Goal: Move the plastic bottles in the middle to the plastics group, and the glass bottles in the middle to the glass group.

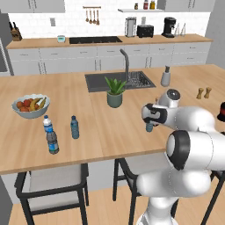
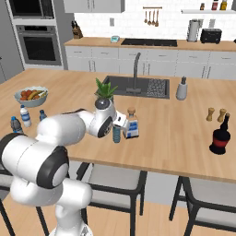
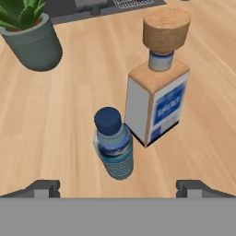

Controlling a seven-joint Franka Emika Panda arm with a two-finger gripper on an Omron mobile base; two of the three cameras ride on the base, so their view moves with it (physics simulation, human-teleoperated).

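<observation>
Hand view: we see our gripper (image 3: pixel 118 186) with its jaws wide apart, holding nothing, poised over a blue-capped plastic bottle (image 3: pixel 114 150) standing just beside a cork-stoppered glass bottle (image 3: pixel 156 92) on the wooden counter (image 3: pixel 60 120).

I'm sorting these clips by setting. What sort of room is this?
A rendered home kitchen, most likely: a wooden island counter with a built-in sink and faucet, a wall oven, and a toaster and coffee maker on the back counter.

Two rear flanks; hand close-up above island (image 1: pixel 66 101)
</observation>
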